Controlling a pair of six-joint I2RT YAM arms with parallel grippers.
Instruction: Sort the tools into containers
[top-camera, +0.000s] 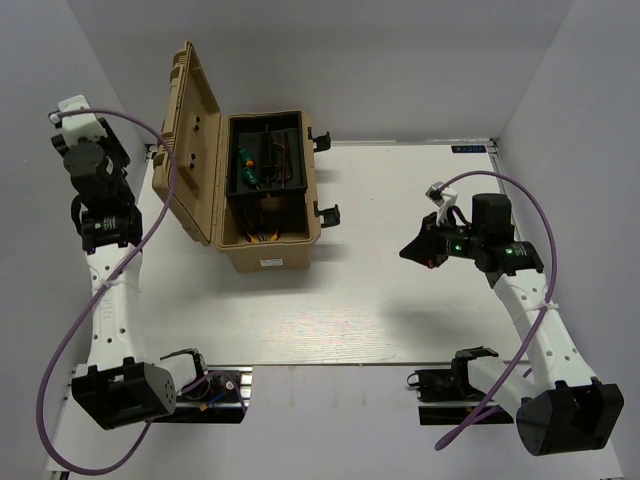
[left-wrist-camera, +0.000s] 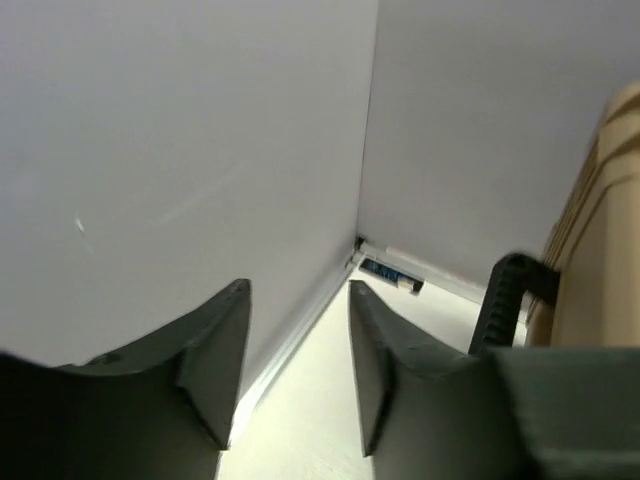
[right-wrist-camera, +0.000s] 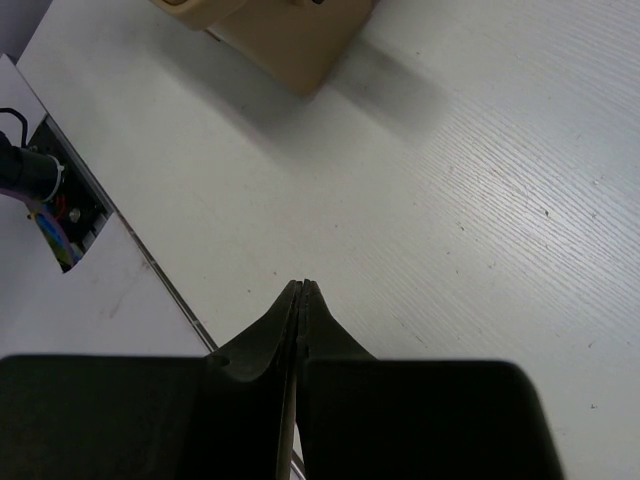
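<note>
Top external view shows you the tools (top-camera: 268, 160) inside one open tan case (top-camera: 268, 256) on the counter (top-camera: 400, 300); only one green handle (top-camera: 247, 166) counts clearly. Your left fingers (left-wrist-camera: 210, 360) stand spread, empty; your right fingers (right-wrist-camera: 262, 350) are clenched, empty.

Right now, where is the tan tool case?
In the top view, the tan case sits open at the far left of the table, its lid raised toward the left arm.

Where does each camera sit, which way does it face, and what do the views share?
Top external: above and behind left arm and right arm, looking down on table and open toolbox.
Left wrist: looks past its open left gripper toward the wall corner.
Right wrist: looks down past its shut right gripper onto table.
Shared: all show the toolbox.
</note>
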